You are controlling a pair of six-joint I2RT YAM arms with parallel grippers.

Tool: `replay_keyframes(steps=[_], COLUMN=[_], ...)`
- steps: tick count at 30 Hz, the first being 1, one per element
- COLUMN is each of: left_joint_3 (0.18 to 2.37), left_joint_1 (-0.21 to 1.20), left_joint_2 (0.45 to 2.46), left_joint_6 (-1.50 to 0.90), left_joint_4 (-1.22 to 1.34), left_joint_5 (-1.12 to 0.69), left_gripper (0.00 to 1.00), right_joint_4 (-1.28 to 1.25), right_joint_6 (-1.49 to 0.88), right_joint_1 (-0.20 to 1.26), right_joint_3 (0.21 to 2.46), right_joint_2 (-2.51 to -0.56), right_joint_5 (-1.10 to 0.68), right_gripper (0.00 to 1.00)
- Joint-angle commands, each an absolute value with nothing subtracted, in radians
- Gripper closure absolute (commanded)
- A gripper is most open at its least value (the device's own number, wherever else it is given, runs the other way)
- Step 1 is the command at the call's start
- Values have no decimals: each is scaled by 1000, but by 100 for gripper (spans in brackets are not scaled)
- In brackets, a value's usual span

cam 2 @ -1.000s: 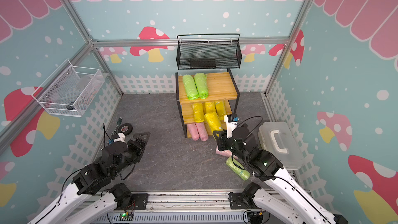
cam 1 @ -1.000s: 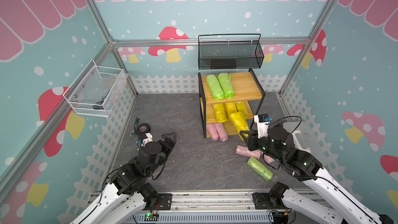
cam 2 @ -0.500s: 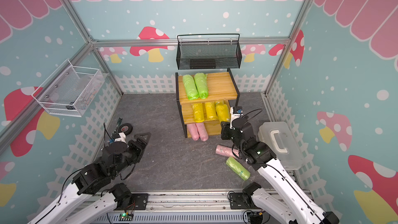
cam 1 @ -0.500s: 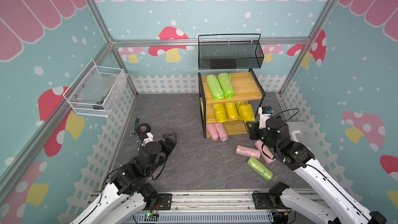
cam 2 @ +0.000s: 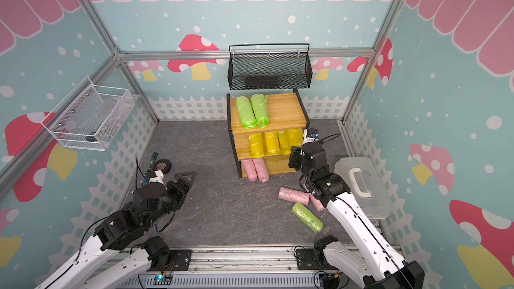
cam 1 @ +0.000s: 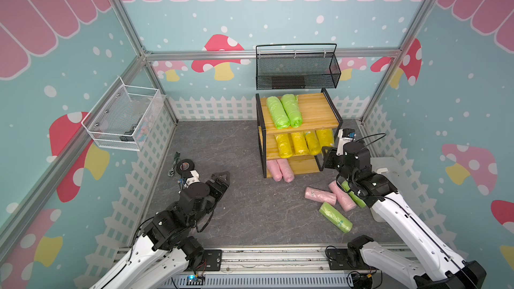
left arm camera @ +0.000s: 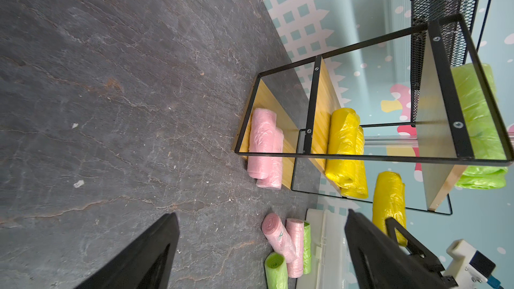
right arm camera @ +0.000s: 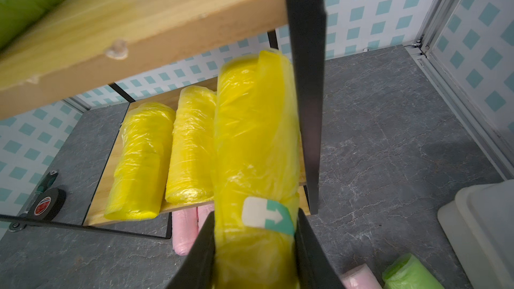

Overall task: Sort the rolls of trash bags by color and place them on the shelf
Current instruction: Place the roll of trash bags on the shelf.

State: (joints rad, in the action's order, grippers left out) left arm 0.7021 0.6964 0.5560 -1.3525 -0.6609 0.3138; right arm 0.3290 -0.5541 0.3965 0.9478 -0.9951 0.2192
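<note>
The right end effector [right arm camera: 254, 246] was clamped on a yellow roll of trash bags [right arm camera: 256, 140], holding it at the right end of the shelf's [cam 1: 314, 109] middle tier, beside three other yellow rolls [cam 1: 299, 143]. The left end effector [cam 1: 219, 180] hung wide open and empty over the desk [cam 1: 222, 140].

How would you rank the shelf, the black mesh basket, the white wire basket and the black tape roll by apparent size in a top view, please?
1. shelf, largest
2. black mesh basket and white wire basket: these look alike, and the wire one seems nearer the camera, so they are not ranked
3. black tape roll, clearly smallest
</note>
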Motion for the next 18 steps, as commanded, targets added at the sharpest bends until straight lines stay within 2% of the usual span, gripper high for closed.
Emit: replay_keyframes(steps=[1, 18], left_joint_3=[716, 695], left_joint_1=[701, 701], left_joint_2=[563, 565], left_joint_6=[-1325, -1321], left_joint_4=[-675, -675], left_joint_5=[314, 313], left_gripper=[4, 4], right_joint_4=[259, 237], right_joint_6=[-546, -546], right_joint_1=[378, 333], right_joint_3=[985, 956], right_joint_2=[-1007, -1081], right_joint_5=[216, 147], right_gripper=[100, 100])
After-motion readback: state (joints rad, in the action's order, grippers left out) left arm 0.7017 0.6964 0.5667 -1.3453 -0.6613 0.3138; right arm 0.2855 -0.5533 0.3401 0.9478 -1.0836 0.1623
